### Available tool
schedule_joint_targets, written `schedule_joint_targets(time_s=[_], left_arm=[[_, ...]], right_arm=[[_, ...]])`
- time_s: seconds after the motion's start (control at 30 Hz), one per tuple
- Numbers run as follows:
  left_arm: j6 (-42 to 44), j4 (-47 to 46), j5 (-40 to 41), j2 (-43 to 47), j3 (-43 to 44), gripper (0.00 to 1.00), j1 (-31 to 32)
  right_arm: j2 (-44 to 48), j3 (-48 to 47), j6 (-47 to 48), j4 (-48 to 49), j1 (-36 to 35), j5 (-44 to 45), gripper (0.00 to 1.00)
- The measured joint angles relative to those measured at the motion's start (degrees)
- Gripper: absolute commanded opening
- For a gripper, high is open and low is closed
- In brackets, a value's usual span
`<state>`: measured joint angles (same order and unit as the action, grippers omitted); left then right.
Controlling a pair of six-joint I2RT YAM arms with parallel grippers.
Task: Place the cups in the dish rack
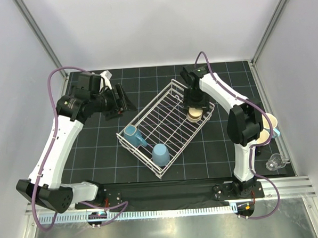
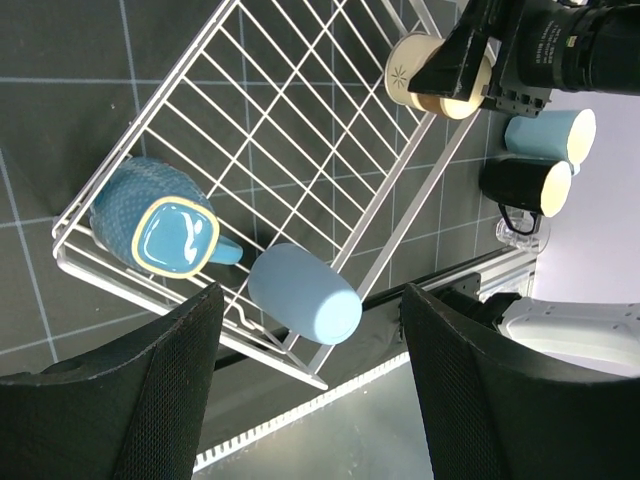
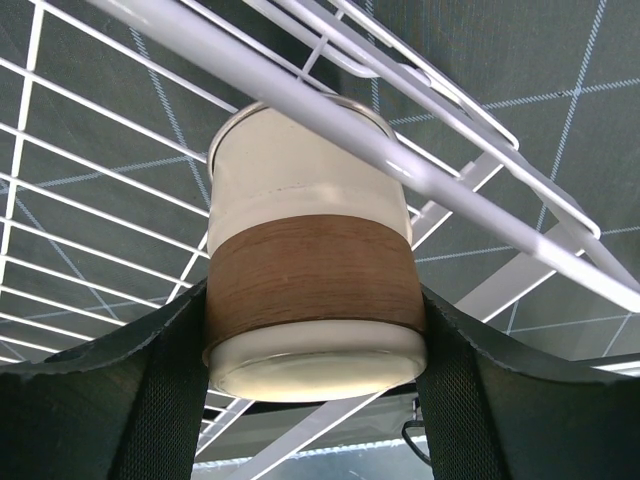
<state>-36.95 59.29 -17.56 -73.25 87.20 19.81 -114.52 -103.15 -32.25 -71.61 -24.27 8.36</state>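
Reaching down at the far right corner of the rectangular white wire dish rack [image 1: 145, 107], the right gripper [image 1: 196, 108] clamped 1 beige brown-banded cup [image 3: 310, 270]. Left of the rack, the left gripper [image 1: 122, 102] hung raised, fingers apart. Inside sat 2 cups: blue handled mug [image 1: 132, 135], light blue tumbler [image 1: 161, 154]. Right of it were 3 more cups [image 2: 548, 135].

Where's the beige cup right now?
Top view: the beige cup is clamped in the right gripper at the right-hand corner of the dish rack, across from the blue mug.
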Motion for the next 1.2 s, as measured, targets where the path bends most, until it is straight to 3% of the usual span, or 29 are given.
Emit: schedule_joint_targets(time_s=[0.17,0.47,0.87,1.1,1.2], left_arm=[[0.04,0.76,-0.02,0.00,0.00,0.70,-0.13],[-0.09,0.72,-0.52,0.04,-0.09,0.70,-0.33],[-1.88,0.59,-1.07,1.68,-1.42,0.70,-0.33],[-3.80,0.44,-1.68,2.03,-2.05,0.71,-0.33],[-5.27,-0.42,-2.91,2.43,-3.19,0.72,-0.33]], right_arm=[[0.07,0.74,0.39,1.31,0.00,-0.13,0.68],[0.13,1.53,0.83,1.73,-0.22,0.07,0.86],[4.63,-2.36,3.52,-0.48,-2.29,2.12,0.86],[15.41,-3.45,6.73,-0.66,-2.51,5.05,0.82],[20.59,-2.62,7.82,-0.15,-1.66,5.22,0.86]])
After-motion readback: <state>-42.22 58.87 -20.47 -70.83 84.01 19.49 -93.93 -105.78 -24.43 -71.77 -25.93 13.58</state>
